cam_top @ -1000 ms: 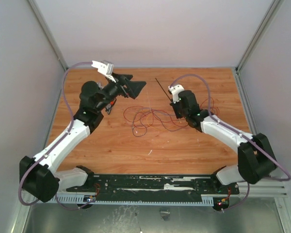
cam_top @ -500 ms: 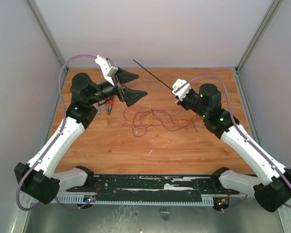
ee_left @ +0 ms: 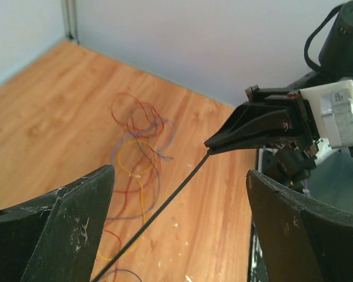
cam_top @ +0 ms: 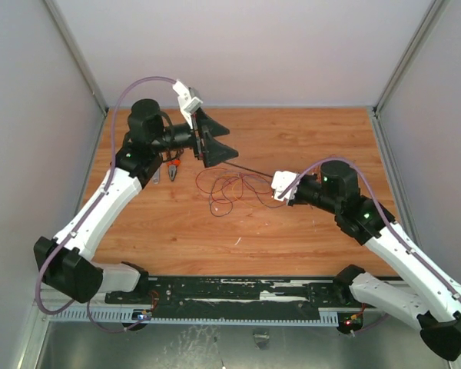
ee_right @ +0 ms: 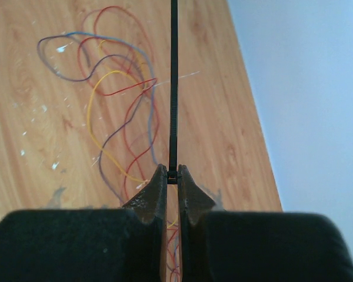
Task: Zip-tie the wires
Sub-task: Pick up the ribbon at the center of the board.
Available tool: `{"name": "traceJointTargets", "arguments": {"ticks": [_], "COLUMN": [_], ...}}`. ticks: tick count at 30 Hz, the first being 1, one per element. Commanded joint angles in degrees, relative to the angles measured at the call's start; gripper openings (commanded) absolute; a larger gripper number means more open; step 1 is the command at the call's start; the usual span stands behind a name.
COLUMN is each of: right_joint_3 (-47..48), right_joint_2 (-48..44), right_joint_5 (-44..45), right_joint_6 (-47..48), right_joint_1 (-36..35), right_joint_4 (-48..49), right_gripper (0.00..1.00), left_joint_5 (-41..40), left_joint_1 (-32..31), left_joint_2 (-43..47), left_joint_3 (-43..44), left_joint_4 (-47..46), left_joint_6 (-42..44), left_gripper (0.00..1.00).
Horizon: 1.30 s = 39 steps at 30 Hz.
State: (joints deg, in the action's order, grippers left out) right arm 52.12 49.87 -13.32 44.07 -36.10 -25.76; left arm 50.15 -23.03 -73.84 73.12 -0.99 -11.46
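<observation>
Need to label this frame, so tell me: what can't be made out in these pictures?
- Free end of the zip tie: cut off by the top edge in the right wrist view and by the bottom edge in the left wrist view. In the top view it is too thin to trace near the left end effector.
- pliers: top view, mostly hidden under the left arm.
- wires: right wrist view, nearest loops hidden behind the right end effector.

right gripper (cam_top: 276, 181) swung down over the wires (cam_top: 232, 189), zip tie (cam_top: 252, 170) now levelled toward raised left gripper (cam_top: 223, 140)
</observation>
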Motion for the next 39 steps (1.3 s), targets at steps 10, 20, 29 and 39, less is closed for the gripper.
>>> {"name": "traceJointTargets", "arguments": {"ticks": [10,20,29,39], "right_joint_3": [1.23,3.89,2.99,1.77], "right_joint_2": [1.8,4.5,2.44,3.39], "right_joint_5": [-0.06,5.31,7.51,10.18], "right_joint_6": [2.3,6.14,7.95,8.64], "right_joint_1": [-11.6,-15.94,-17.33,-17.48], "right_joint_4": [-8.32,-12.89,-10.11,-8.98], "right_gripper": [0.0,0.0,0.0,0.0], "left_joint_5": [2.32,2.3,2.75,3.75], "left_joint_1": [-8.95,-13.14,-15.75,-16.0], "left_joint_2": [-6.61,-9.66,-10.87,-14.13], "left_joint_3": [-6.29,-6.09,-6.76,-5.1], "left_joint_4": [11.63,17.22,19.19,21.3], "left_joint_6": [7.65,12.28,13.84,14.98], "left_gripper": [0.98,0.95,0.87,0.45]}}
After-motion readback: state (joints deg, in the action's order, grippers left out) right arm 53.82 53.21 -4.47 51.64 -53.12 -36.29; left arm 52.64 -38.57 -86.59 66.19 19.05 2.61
